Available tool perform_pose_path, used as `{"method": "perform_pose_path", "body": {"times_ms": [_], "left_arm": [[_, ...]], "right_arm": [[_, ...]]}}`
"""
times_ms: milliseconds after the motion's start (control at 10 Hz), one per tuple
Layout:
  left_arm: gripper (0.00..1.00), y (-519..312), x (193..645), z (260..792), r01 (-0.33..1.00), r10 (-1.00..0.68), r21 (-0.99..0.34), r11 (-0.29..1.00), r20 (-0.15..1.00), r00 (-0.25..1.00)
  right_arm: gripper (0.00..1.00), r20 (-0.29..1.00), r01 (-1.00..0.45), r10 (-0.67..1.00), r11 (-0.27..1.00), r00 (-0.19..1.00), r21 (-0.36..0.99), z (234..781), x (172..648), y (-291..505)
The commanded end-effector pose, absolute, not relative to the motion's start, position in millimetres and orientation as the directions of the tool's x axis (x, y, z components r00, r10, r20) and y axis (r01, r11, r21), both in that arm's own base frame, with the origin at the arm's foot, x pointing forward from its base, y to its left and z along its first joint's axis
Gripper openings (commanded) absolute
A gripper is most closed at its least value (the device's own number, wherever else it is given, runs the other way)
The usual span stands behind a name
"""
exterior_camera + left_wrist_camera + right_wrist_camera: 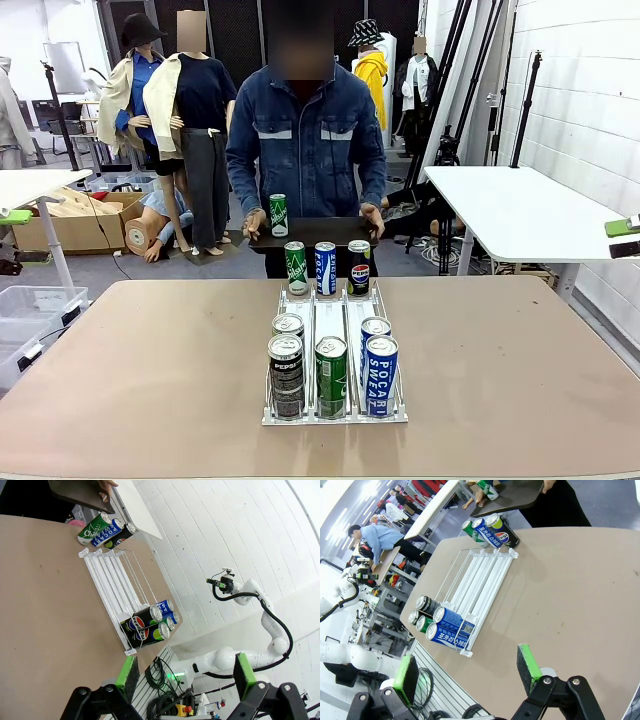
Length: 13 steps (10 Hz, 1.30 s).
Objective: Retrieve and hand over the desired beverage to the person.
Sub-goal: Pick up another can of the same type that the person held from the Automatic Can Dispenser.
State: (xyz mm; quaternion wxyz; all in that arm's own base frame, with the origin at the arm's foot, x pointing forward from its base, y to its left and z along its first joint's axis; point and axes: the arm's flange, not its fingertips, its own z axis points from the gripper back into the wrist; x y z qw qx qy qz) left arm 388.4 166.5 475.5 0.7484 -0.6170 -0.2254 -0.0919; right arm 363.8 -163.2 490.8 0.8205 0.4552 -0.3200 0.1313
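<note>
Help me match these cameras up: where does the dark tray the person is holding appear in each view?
Front view: the dark tray is at upper centre, held by the person just beyond the table's far edge.
Left wrist view: top left corner.
Right wrist view: top edge, right of centre.
Shared landmark: the white can rack, whose far end points at the tray.

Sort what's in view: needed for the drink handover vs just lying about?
Job: person; dark tray they hold, green can on it; can rack; three far-end cans; five near-end cans.
Lying about: white side table; cardboard box; clear bin.
</note>
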Motion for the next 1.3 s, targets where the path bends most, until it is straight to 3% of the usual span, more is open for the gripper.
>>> {"method": "perform_pose_path", "body": {"times_ms": [0,1200], "left_arm": [[1.00,167.2,386.9,475.3,0.417,0.143,-0.881,0.222,0.453,0.880],[1.00,167.2,386.9,475.3,0.417,0.143,-0.881,0.222,0.453,0.880]], "right_arm": [[1.00,0.644,-0.507,-0.081,0.545,0.760,0.667,491.8,363.8,-162.8],[1.00,0.629,-0.499,-0.093,0.523,0.772,0.690,508.0,365.1,-141.2]]}}
